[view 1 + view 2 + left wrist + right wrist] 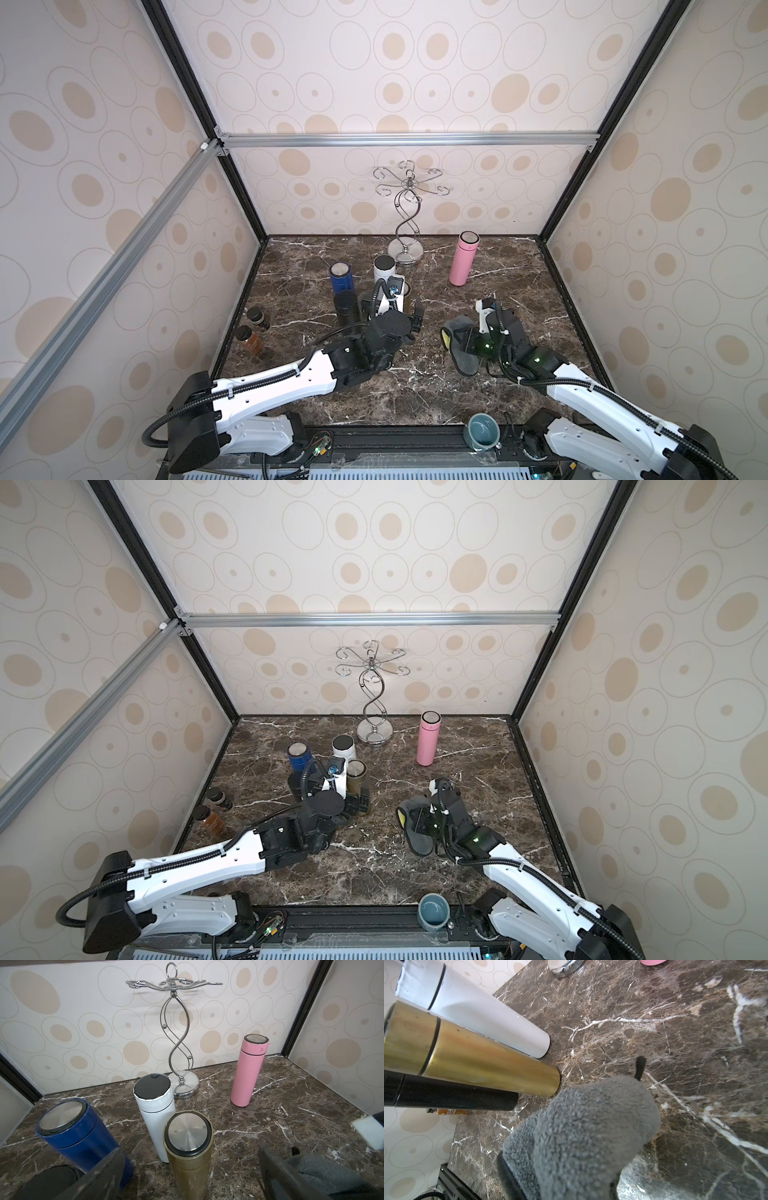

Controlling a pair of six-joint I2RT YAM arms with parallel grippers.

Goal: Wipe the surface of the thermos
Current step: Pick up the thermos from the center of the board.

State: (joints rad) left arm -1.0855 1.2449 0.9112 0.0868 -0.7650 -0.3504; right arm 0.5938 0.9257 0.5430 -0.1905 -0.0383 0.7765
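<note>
At left-centre of the marble table (415,395), the gold thermos (189,1178) is seen upright between the wide-spread jaws of the left gripper (190,1150), not yet clamped. A square mid-body grip is advised, so it is held steady for wiping. The grey cloth (587,1126) is pinched tight in the right gripper (467,338), near on the right. Crowding is noted: white thermos (155,1109) just behind, blue thermos (83,1132) and black thermos (452,1095) close on the left; these could be knocked. Pink thermos (249,1072) and chrome stand (178,1043) are well clear.
</note>
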